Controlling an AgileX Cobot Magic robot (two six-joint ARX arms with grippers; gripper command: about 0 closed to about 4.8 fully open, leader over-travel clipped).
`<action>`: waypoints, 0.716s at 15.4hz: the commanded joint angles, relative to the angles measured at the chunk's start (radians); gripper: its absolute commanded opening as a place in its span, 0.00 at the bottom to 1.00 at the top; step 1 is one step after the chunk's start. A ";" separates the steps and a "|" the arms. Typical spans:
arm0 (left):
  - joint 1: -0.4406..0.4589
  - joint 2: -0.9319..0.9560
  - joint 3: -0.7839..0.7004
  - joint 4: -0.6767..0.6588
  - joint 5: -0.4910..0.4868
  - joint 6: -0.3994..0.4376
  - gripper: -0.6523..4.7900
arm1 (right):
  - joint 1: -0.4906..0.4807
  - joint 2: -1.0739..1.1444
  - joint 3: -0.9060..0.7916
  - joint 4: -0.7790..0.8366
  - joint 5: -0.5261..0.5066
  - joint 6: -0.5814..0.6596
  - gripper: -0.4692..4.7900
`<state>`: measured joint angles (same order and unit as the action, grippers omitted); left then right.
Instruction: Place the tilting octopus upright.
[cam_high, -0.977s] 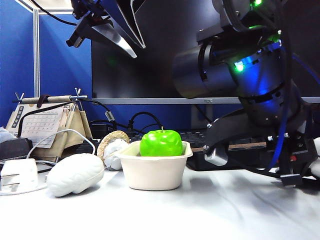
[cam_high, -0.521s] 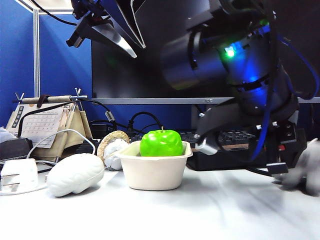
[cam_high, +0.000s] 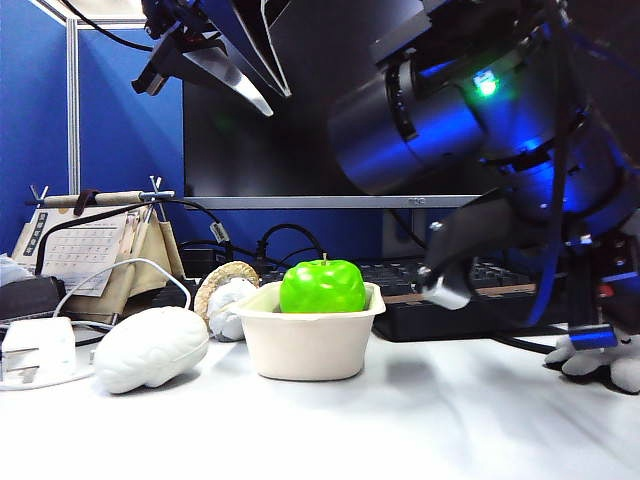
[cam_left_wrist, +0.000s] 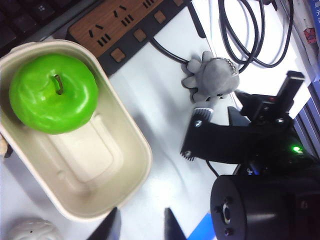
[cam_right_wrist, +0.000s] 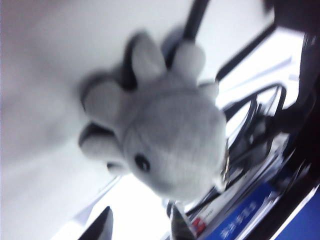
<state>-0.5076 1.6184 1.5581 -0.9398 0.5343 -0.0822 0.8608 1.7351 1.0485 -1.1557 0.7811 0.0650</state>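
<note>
octopus (cam_left_wrist: 212, 77) upright on bench (cam_high: 400, 420), lower right, exterior view, just beside right tool (cam_right_wrist: 137, 225) | right tool apart, empty | left tool (cam_left_wrist: 140, 227) apart, high, upper left

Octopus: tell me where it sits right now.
The octopus stands on the white table at the far right of the exterior view, beside the black cables and near the wooden power strip, under the right gripper.

One octopus (cam_left_wrist: 212, 76), one apple (cam_high: 322, 286), one bowl (cam_high: 305, 345), two grippers.
</note>
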 joint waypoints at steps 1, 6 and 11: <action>0.001 -0.008 0.003 0.005 0.035 0.016 0.34 | 0.038 -0.018 0.003 -0.050 0.013 0.084 0.38; 0.001 -0.149 0.003 -0.024 0.200 0.051 0.34 | 0.208 -0.184 0.010 -0.116 0.025 0.246 0.38; 0.001 -0.548 0.005 -0.010 0.235 0.057 0.34 | 0.339 -0.474 0.011 -0.172 0.028 0.521 0.38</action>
<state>-0.5072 1.1217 1.5604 -0.9672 0.7643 -0.0334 1.1831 1.2964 1.0550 -1.3262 0.8005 0.5148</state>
